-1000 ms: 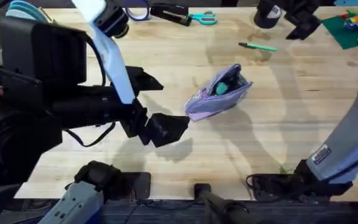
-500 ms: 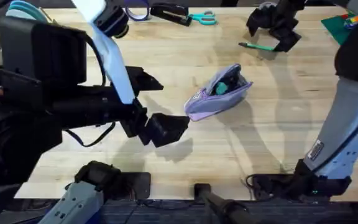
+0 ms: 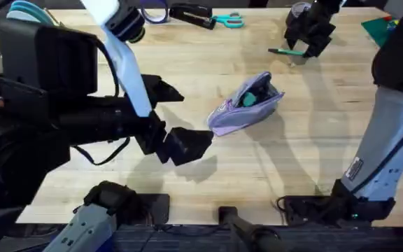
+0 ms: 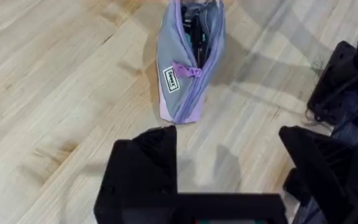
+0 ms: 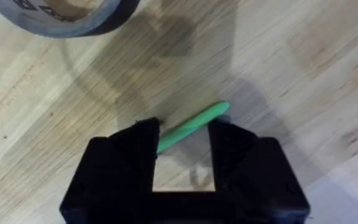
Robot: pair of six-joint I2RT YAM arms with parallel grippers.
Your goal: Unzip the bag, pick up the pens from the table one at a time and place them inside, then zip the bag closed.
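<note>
The lavender bag (image 3: 247,103) lies mid-table, unzipped, with something teal showing in its mouth; the left wrist view shows the bag (image 4: 188,59) with its pale label and purple zipper pull. My left gripper (image 3: 186,143) rests open just left of the bag's end, touching nothing, its fingers (image 4: 145,168) spread. One green pen (image 3: 282,51) lies on the table (image 3: 187,77) at the far right. My right gripper (image 3: 304,36) is lowered over it, half open, and the pen (image 5: 194,124) crosses between its fingers (image 5: 138,140).
Teal-handled scissors (image 3: 228,19) and a black tool (image 3: 191,14) lie at the far edge. A dark tape roll (image 5: 67,15) sits just beyond the pen. A green plate (image 3: 378,28) is at the far right corner. Cables (image 3: 306,206) lie by the right base.
My right gripper has dropped over the pen. The left arm and the bag have stayed where they were.
</note>
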